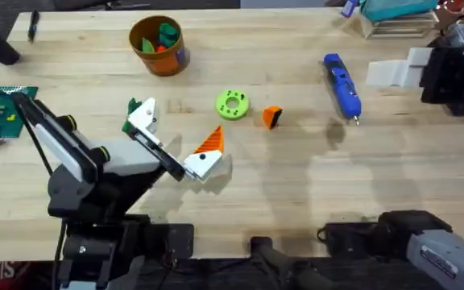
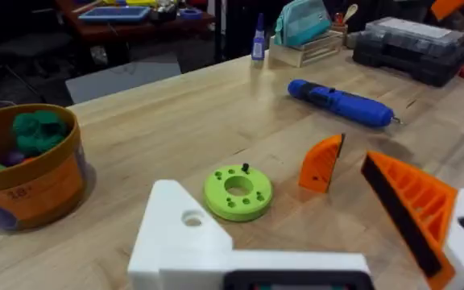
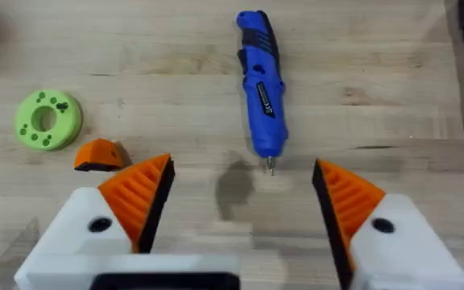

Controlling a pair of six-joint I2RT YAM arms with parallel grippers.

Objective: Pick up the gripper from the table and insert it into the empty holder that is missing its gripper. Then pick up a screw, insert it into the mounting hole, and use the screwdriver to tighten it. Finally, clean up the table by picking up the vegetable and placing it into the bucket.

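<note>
Two claws are in play. The left gripper (image 1: 176, 143) stands wide open, one finger a bare white holder (image 2: 185, 234), the other orange-tipped. Ahead of it the loose orange gripper (image 1: 271, 117) rests just beside a green disc (image 1: 232, 105). The right gripper (image 3: 240, 201) spreads wide above the screwdriver (image 3: 260, 76). The bucket (image 1: 158, 46) sits well apart from both.
</note>
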